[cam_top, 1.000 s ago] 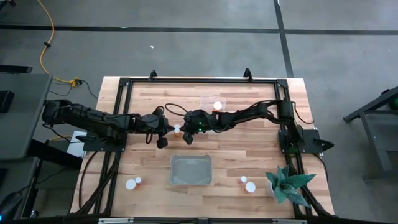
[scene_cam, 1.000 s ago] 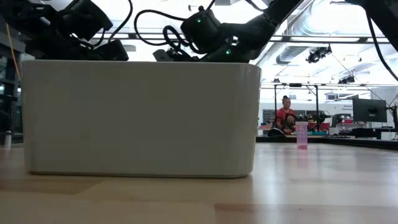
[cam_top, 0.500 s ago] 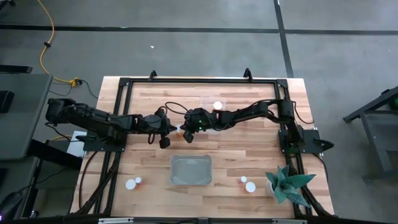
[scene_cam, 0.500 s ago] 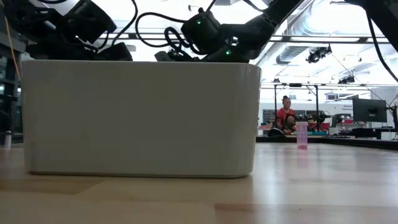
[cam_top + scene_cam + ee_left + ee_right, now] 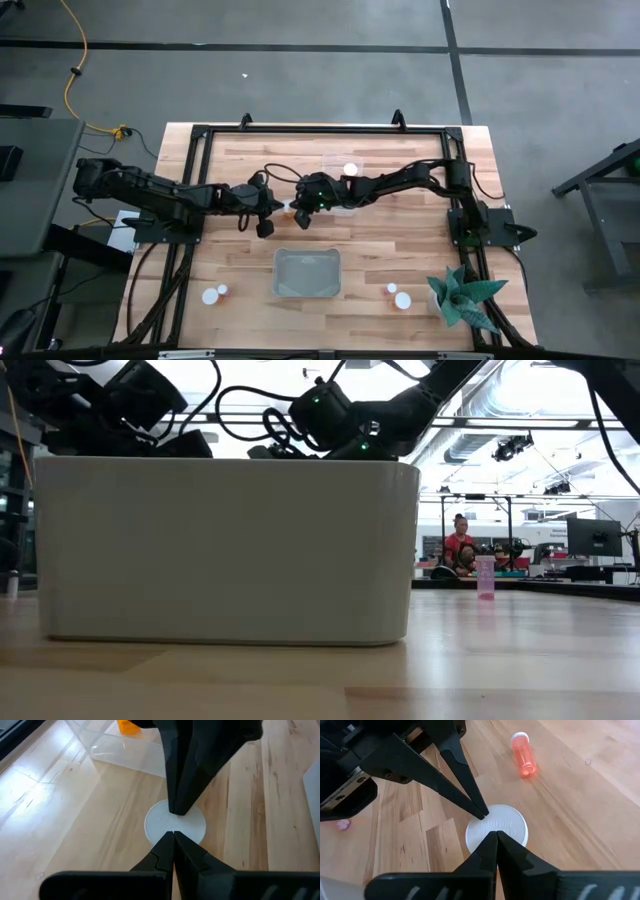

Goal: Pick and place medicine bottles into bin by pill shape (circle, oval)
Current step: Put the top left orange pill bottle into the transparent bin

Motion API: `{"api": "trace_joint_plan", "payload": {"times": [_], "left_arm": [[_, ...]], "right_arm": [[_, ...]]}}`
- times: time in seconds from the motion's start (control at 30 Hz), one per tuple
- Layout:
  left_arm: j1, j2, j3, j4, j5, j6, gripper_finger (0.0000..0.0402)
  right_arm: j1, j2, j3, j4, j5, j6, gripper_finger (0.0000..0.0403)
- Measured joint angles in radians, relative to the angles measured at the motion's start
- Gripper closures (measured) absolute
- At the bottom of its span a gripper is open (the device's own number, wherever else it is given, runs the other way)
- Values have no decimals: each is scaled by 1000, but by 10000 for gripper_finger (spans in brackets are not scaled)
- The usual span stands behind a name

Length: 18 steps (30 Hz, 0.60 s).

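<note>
One medicine bottle point(image 5: 287, 208) stands upright mid-table, and both wrist views look down on its round white cap point(image 5: 175, 822). My left gripper point(image 5: 173, 836) comes from the table's left and my right gripper point(image 5: 496, 834) from the right. Both are shut, and their tips meet over that cap. Another bottle point(image 5: 523, 755) lies on its side on the wood. A third bottle's white cap point(image 5: 350, 170) shows inside the clear bin point(image 5: 335, 160) at the far side. A white bin point(image 5: 307, 272) stands near the front edge. My left gripper sets its shut fingertips point(image 5: 170, 842) on the cap's top point(image 5: 159, 831), slanting down from the table's left. The bottle stands upright on the table. My right gripper sets its shut fingertips point(image 5: 492, 842) on the same cap's top point(image 5: 512, 832), slanting down from the table's right, facing the left tip.
Two bottles point(image 5: 212, 294) lie at the near left and two more point(image 5: 400, 297) at the near right. A potted plant point(image 5: 462, 300) stands at the near right corner. In the low view the white bin point(image 5: 225, 545) hides most of the table, and a pink bottle point(image 5: 485, 577) shows beyond it.
</note>
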Motion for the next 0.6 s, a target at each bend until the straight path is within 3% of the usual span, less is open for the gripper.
{"api": "trace_joint_plan", "payload": {"times": [0.2,0.6], "left_arm": [[13,0,0,2,0,0,401],[14,-88,-3,4,-17,16,402]], "right_arm": [[-6,-7,-2,8,10,-6,403],[-57,-168,-10,-17,19,-104,403]]}}
